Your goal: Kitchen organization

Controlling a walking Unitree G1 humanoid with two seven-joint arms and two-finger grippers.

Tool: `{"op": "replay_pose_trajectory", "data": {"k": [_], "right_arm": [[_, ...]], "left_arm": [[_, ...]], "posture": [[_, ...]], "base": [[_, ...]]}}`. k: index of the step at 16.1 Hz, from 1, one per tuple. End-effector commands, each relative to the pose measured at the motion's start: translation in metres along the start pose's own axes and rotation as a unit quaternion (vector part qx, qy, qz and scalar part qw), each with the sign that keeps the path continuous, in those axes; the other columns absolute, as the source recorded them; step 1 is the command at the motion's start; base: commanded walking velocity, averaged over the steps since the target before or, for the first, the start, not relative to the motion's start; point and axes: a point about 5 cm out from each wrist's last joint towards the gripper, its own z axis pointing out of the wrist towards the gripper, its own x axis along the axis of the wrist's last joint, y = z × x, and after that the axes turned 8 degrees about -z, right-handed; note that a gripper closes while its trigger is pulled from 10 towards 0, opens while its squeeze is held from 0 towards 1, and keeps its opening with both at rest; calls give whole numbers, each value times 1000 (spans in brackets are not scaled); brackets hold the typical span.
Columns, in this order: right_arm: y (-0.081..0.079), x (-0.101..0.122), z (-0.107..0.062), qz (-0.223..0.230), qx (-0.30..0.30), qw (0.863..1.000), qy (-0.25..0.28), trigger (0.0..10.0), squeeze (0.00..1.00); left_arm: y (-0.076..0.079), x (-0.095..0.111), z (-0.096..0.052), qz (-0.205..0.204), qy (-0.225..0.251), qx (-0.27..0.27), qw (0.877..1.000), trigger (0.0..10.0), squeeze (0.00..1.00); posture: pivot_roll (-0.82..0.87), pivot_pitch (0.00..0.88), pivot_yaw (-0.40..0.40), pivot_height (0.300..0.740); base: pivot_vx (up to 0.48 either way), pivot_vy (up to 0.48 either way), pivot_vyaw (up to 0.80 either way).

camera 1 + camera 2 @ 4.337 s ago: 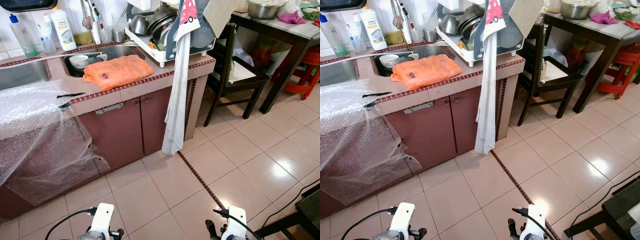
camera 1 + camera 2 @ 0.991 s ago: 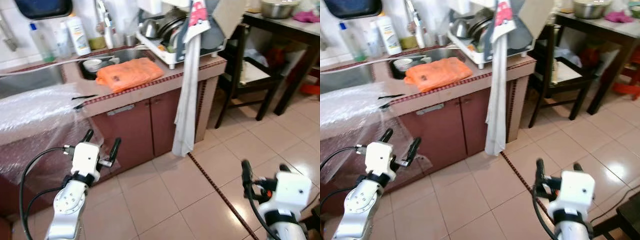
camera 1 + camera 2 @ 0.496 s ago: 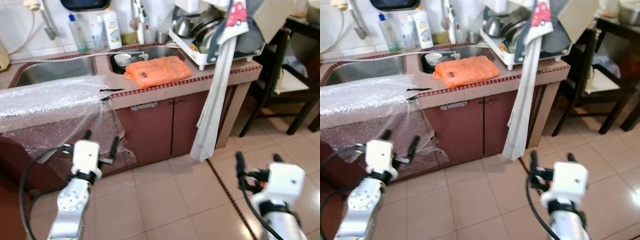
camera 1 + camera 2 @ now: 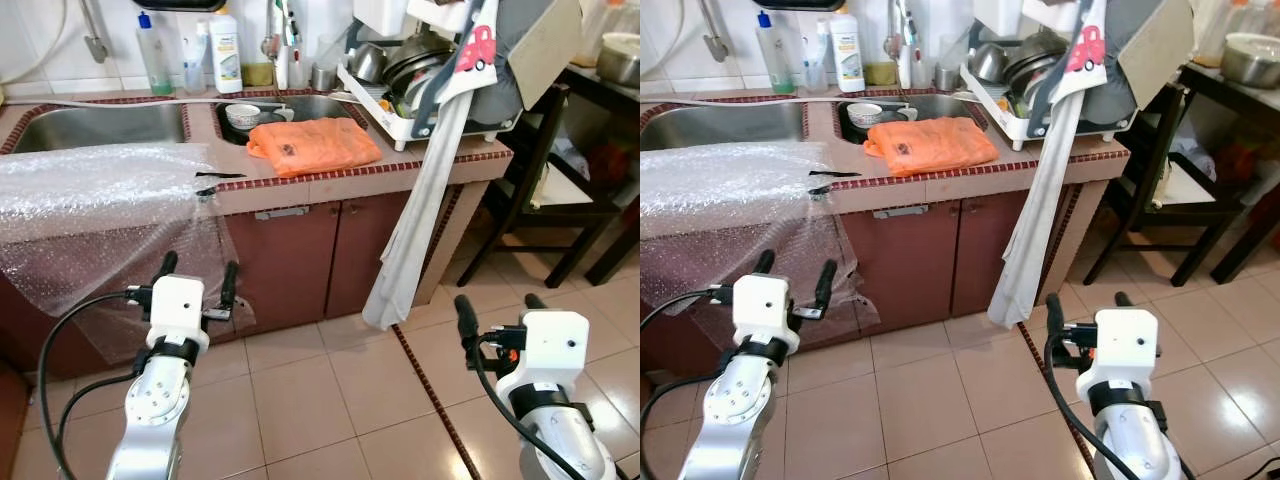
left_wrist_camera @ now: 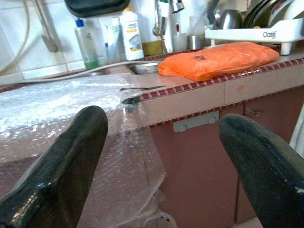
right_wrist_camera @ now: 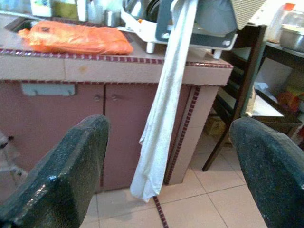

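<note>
Nearest the camera, both arms are raised over the tiled floor (image 4: pixel 330 400). The left gripper (image 4: pixel 198 282) has its two black fingers spread wide and holds nothing; it stands just in front of the hanging bubble wrap (image 4: pixel 90 200), apart from it. The right gripper (image 4: pixel 497 308) also has its fingers spread and holds nothing; it is over open floor, near the lower end of the hanging white cloth (image 4: pixel 420 230) but not touching it.

Between the grippers the floor tiles are bare up to the cabinet doors (image 4: pixel 300 260). A dark red inlay strip (image 4: pixel 425 385) runs across the floor from the cabinet corner toward the right arm.

The counter front edge (image 4: pixel 340 172) carries a row of red tiles. The bubble wrap drapes over this edge on the left and hangs down the cabinet face. An orange plastic bag (image 4: pixel 313 146) lies flat on the counter, close behind the edge and in front of the sink (image 4: pixel 300 105), where a small bowl (image 4: pixel 243 115) sits. A dish rack (image 4: pixel 420 80) stands at the counter's right end, the cloth hanging from it past the corner.

Bottles (image 4: pixel 225 52) line the back wall. To the right, a dark chair (image 4: pixel 560 190) and table (image 4: pixel 610 90) bound the floor space.
</note>
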Motion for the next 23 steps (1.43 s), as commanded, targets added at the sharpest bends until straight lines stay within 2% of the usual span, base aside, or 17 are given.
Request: {"op": "replay_pose_trajectory", "data": {"k": [1,6,10,13,16,18,20,23], "right_arm": [[-2,2,1,1,10,1000,-1,10000,0],[-9,3,6,7,25,1000,0,10000,0],[-8,18,22,17,17,999,27,10000,0],[-6,27,21,18,22,999,36,10000,0],[0,20,22,12,17,999,25,10000,0],[7,25,27,8,8,999,32,10000,0],[14,26,36,20,-9,999,33,10000,0],[7,33,40,42,1,998,49,10000,0]], "left_arm": [[1,6,-2,6,5,1,1000,10000,0],[-6,13,-10,23,-4,10,1000,10000,0],[-3,22,5,10,-7,8,1000,10000,0],[2,28,11,7,-3,1,1000,10000,0],[1,24,10,3,4,21,1000,10000,0],[4,30,15,-11,9,36,999,10000,0],[4,36,23,-1,24,47,999,10000,0],[-5,42,26,-19,26,57,998,10000,0]], "posture": [[-41,23,-80,740],[-13,56,-54,740],[-20,70,-53,740],[-21,81,-80,740],[-32,87,-80,740],[-37,67,-75,740],[-24,39,-87,740],[-18,10,-86,740]], "base": [[0,0,0],[0,0,0],[0,0,0],[0,0,0],[0,0,0],[0,0,0],[0,0,0],[0,0,0]]}}
